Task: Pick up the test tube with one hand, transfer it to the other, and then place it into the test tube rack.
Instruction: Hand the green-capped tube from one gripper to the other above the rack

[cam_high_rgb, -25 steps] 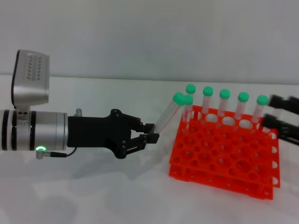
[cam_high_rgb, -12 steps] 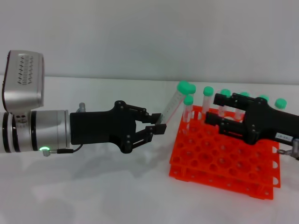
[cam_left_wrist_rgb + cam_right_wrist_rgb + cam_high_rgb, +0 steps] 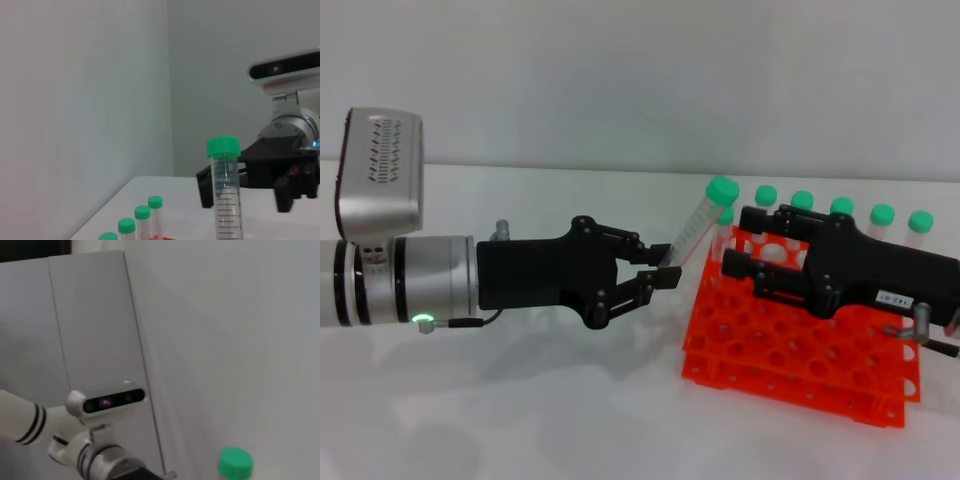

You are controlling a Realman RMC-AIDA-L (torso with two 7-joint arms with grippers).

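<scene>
Looks like a laboratory bench. Bright orange test tube rack (image 3: pixel 800 345) holding a row of green-capped tubes (image 3: pixel 841 222) on a plain white desk (image 3: pixel 520 400). Bare pale walls (image 3: pixel 620 80) behind, with grey cabinet panels (image 3: pixel 90 320).

Bright, even light from above, no harsh glare. Soft shadows pool on the table (image 3: pixel 520 400) under the left arm (image 3: pixel 410 285) and beneath the test tube rack (image 3: pixel 800 360). Head view a touch soft; the right wrist view is hazier and dimmer.
</scene>
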